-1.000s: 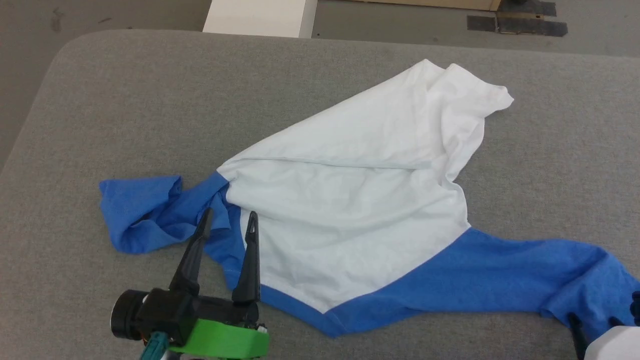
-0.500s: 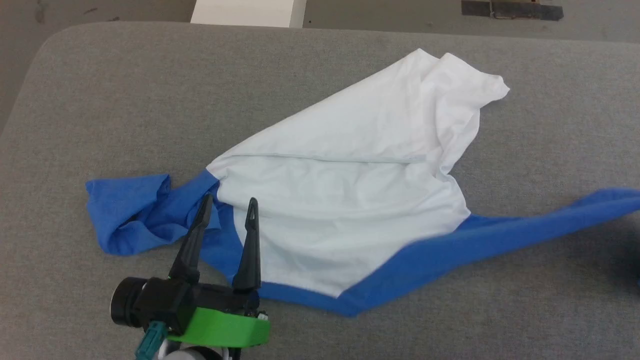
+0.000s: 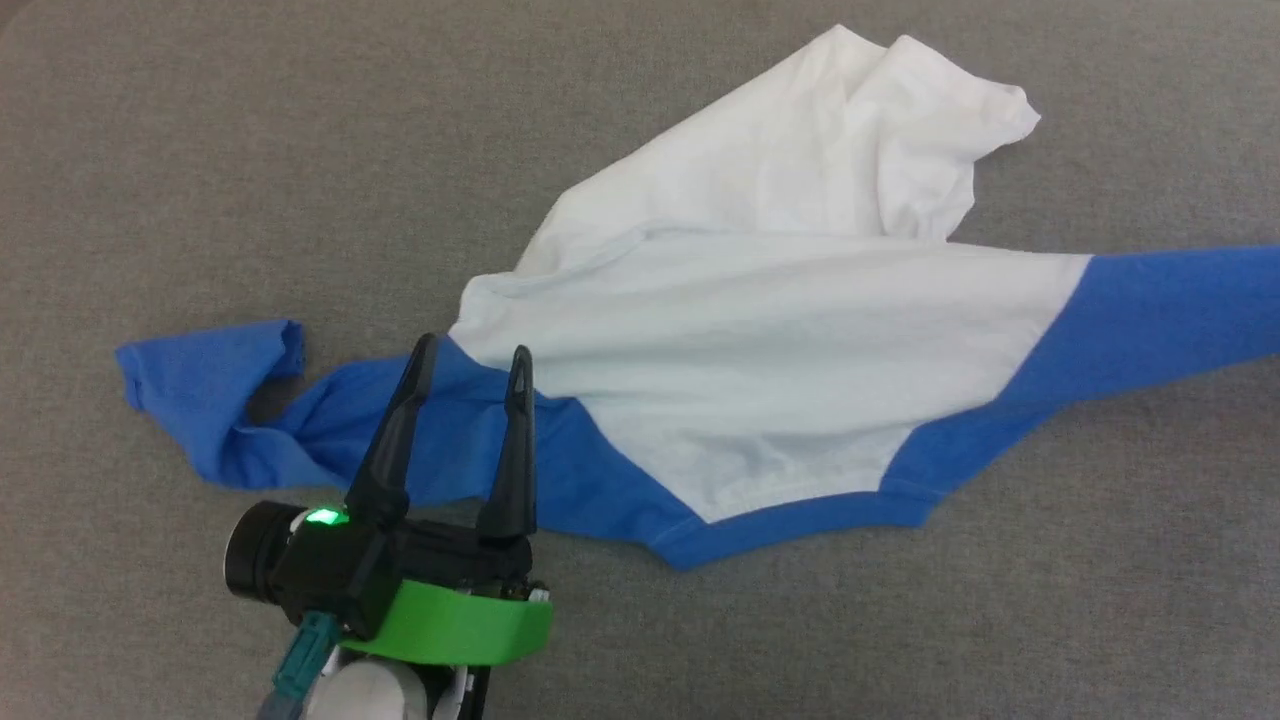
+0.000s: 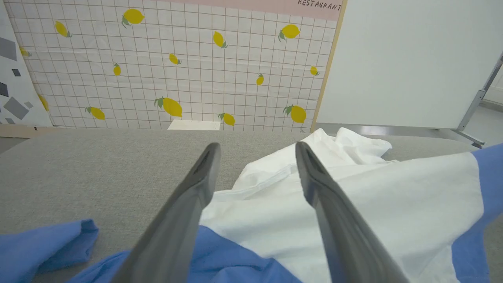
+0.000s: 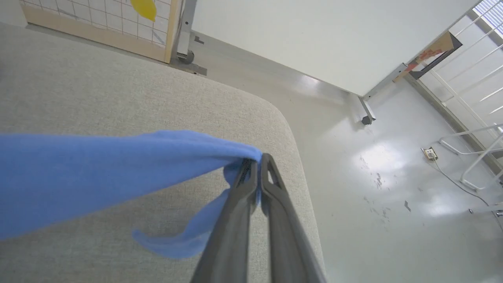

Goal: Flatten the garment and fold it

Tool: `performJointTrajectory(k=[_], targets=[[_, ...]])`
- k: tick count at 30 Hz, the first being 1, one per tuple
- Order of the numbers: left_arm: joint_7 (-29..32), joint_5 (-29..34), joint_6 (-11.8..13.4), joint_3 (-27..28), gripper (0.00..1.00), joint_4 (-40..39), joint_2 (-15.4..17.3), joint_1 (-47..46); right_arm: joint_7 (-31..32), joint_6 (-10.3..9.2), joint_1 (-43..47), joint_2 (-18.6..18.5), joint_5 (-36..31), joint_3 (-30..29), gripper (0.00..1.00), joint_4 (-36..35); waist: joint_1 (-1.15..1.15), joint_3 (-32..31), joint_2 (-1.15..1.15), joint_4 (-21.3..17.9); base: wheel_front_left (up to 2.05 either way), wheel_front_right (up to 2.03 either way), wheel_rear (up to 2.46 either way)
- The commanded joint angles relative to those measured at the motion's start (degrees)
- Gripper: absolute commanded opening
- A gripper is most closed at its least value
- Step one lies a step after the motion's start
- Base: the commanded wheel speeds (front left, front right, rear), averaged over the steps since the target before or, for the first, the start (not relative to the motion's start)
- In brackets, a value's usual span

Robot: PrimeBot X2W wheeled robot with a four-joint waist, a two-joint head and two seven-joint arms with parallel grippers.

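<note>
Sprawling on the grey pad [image 3: 250, 150] in the head view, the garment [image 3: 760, 340] lies crumpled, the left gripper [image 3: 472, 347] spread wide over one blue sleeve [image 3: 300, 430]. Left wrist view: fingers [image 4: 188, 212] apart above the cloth. Right wrist view: the right gripper [image 5: 257, 159] pinches the other sleeve's end [image 5: 232, 151].

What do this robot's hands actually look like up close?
The left gripper has two long, tapering black fingers on a black block with a lit green lamp, a bright green collar, a teal plug and a pale wrist. The right gripper has the same slim dark fingers.
</note>
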Motion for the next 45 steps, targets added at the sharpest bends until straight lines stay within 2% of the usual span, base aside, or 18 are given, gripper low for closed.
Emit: performJointTrajectory(k=[1, 8, 11, 12, 13, 17, 21, 27, 33, 34, 35, 37, 40, 45], targets=[[-0.2, 0.7, -0.4, -0.2, 1.00, 0.1, -0.3, -1.4, -1.4, -0.11, -2.0, -0.8, -0.8, -0.6, 0.00, 2.6, 0.00, 2.9, 0.00, -0.4, 0.00, 0.00, 0.00], [-0.2, 1.8, -1.3, -1.5, 1.00, 1.2, -0.4, -4.3, -8.3, -0.11, -9.0, -3.9, -6.3, -1.7, 0.00, 16.4, 0.00, 6.9, 0.00, 0.0, 0.00, 0.00, 0.00], [-0.2, 2.0, -1.5, -2.2, 1.00, 1.8, -0.4, -5.2, -10.3, -0.11, -11.9, -3.4, -6.9, -1.7, 0.00, 21.4, 0.00, 7.6, 0.00, 0.2, 0.00, 0.00, 0.00], [-0.2, 2.1, -1.5, -2.4, 1.00, 2.0, -0.5, -5.5, -11.2, -0.11, -12.8, -3.3, -7.3, -0.9, 0.84, 22.9, 0.00, 7.6, 0.00, 0.2, 0.00, 0.00, 0.00], [-0.2, 2.1, -1.5, -2.5, 1.00, 2.2, -0.5, -5.7, -11.8, -0.11, -13.6, -3.1, -7.2, -0.5, 1.00, 24.1, 0.00, 7.6, 0.00, 0.2, 0.00, 0.00, 0.00], [-0.2, 1.3, -1.3, -2.9, 1.00, 3.0, -0.5, -6.1, -14.8, -0.11, -16.6, -1.2, -6.5, 2.4, 1.00, 27.0, 0.00, 6.0, 0.00, -0.1, 0.00, 0.00, 0.00], [-0.2, 0.5, -1.3, -2.8, 1.00, 3.8, -0.5, -5.3, -16.4, -0.11, -16.7, 0.7, -3.8, 4.0, 1.00, 25.1, 0.00, 2.5, 0.00, -0.1, 0.00, 0.00, 0.00], [-0.2, 0.2, -1.7, -1.8, 1.00, 4.5, -0.3, -1.9, -15.6, -0.11, -9.8, 5.2, 0.3, 5.0, 1.00, 14.1, 0.00, -3.6, 0.00, 0.1, 0.00, 0.00, 0.00], [-0.2, 1.0, -2.3, -1.7, 1.00, 5.5, 1.4, 3.6, -11.5, -0.11, 5.3, 15.7, 2.5, 3.7, 1.00, -4.6, 0.00, -9.6, 0.00, 0.7, 0.00, 0.00, 0.00], [-0.2, 1.3, -2.2, -1.8, 1.00, 5.5, 1.7, 4.7, -11.3, -0.11, 8.2, 18.1, 2.3, 3.3, 1.00, -7.9, 0.00, -10.3, 0.00, 0.9, 0.00, 0.00, 0.00], [-0.2, 1.9, -2.1, -2.0, 1.00, 5.7, 2.3, 6.4, -11.2, -0.11, 13.5, 22.5, 1.4, 3.3, 1.00, -12.9, 0.00, -11.3, 0.00, 1.0, 0.00, 0.00, 0.00], [-0.2, 2.6, -2.0, -2.3, 1.00, 6.0, 2.9, 7.9, -11.5, -0.11, 18.0, 26.3, 0.7, 3.7, 1.00, -16.7, 0.00, -12.0, 0.00, 1.0, 0.00, 0.00, 0.00], [-0.2, 3.4, -1.7, -2.9, 1.00, 6.6, 3.3, 9.5, -12.0, -0.11, 22.8, 28.7, 0.7, 4.9, 1.00, -19.4, 0.00, -12.6, 0.00, 0.8, 0.00, 0.00, 0.00], [0.6, 4.4, -1.3, -4.2, 1.00, 7.6, 3.3, 9.8, -12.9, -0.11, 25.9, 29.4, 3.7, 6.2, 1.00, -19.5, 0.00, -12.8, 0.00, 0.4, 0.00, 0.00, 0.00]])
